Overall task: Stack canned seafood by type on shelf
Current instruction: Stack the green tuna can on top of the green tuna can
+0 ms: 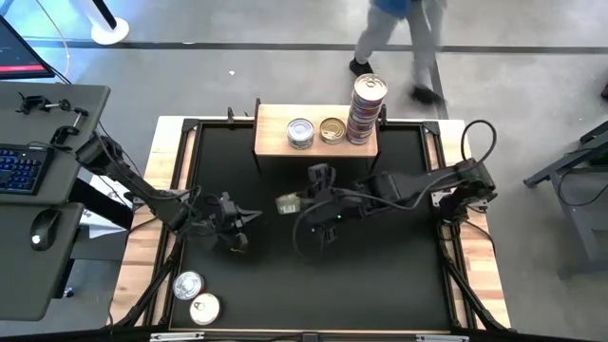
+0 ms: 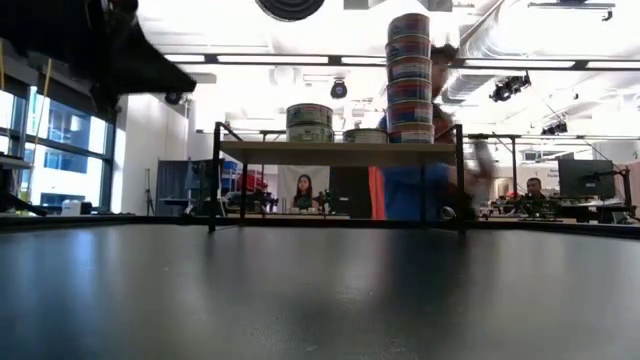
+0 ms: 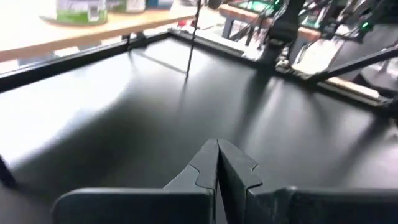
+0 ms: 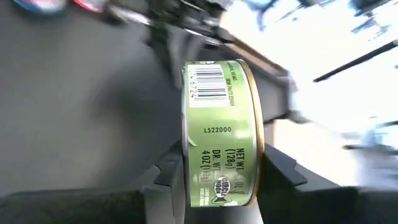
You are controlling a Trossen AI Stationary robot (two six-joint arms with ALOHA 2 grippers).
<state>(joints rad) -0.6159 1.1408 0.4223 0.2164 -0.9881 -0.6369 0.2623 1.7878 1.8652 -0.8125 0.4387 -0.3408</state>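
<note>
Two tins (image 1: 197, 295) sit at the table's near left corner, and the left gripper (image 1: 249, 220) hovers with fingers pressed together. The right gripper (image 1: 302, 201) clamps a green tin (image 4: 219, 132) mid-table; the shelf (image 1: 271, 128) carries more tins and a tall stack (image 1: 367, 109).

Bright ceiling lights (image 2: 300, 60) glare; wrist views motion-blurred, tabletop (image 2: 320, 300) glossy

floor: grey concrete (image 1: 237, 57) | ceiling: strip lights (image 2: 300, 60) | left: windows (image 2: 60, 140)
</note>
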